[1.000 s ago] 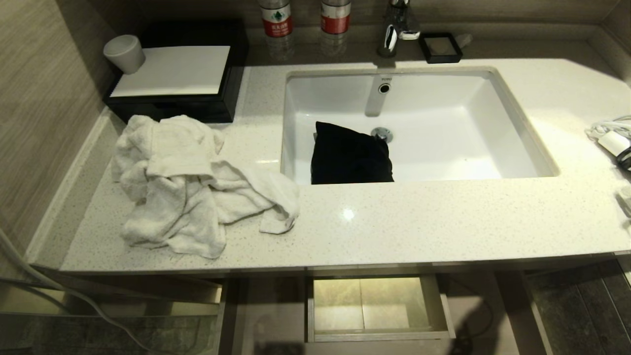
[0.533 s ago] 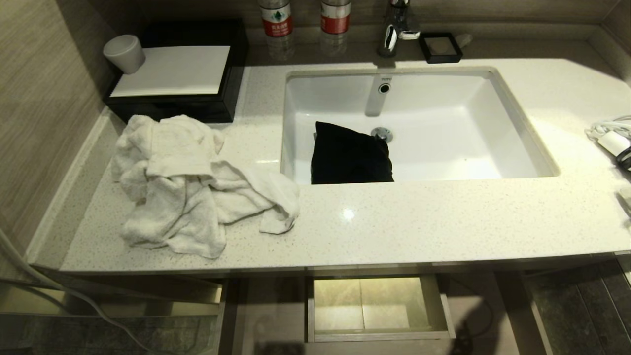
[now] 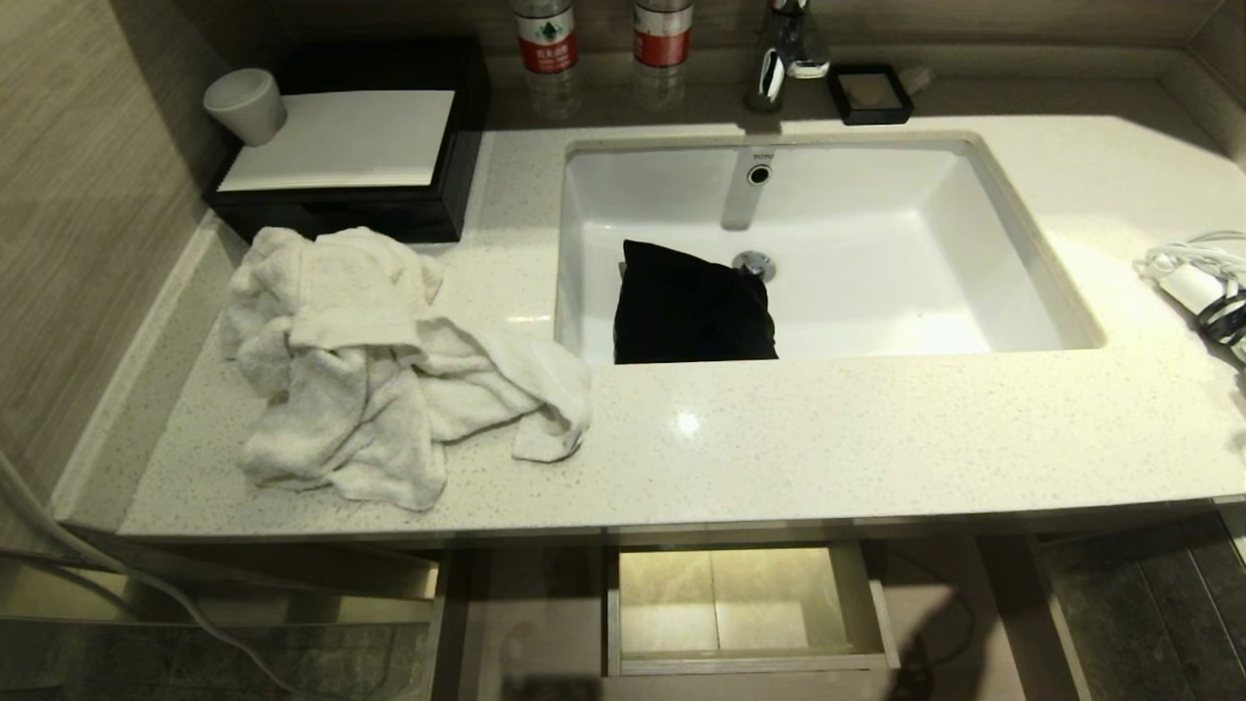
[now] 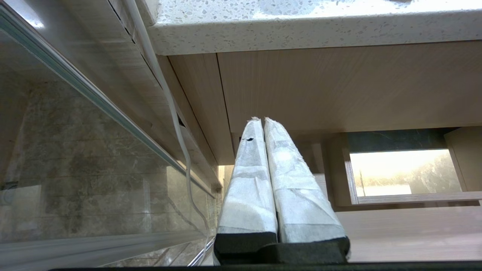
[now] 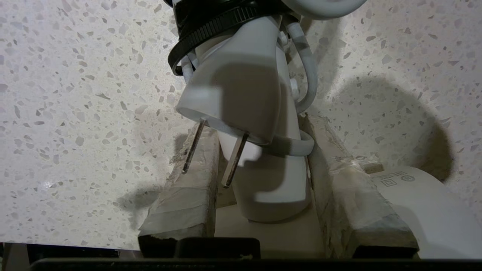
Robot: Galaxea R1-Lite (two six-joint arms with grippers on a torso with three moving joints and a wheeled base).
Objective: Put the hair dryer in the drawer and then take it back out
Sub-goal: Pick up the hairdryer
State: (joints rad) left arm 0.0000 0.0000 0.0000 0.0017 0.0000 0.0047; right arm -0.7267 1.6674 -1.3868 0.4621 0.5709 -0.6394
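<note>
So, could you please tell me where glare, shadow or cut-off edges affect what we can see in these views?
Head view: a small glare spot on the countertop; the hair dryer is cut off at the right edge; the drawer below is brightly lit inside. Right wrist view: hard shadows on the speckled counter beside the right end effector. Left wrist view: a washed-out bright opening beyond the left end effector.

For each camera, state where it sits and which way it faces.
Head view: high, looking down on countertop, sink and open drawer; no arm shows.
Left wrist view: low, below the counter, facing the cabinet; shut left pincer shows.
Right wrist view: close above the counter; right pincer straddles the hair dryer.
Head and right wrist views share the dryer.
</note>
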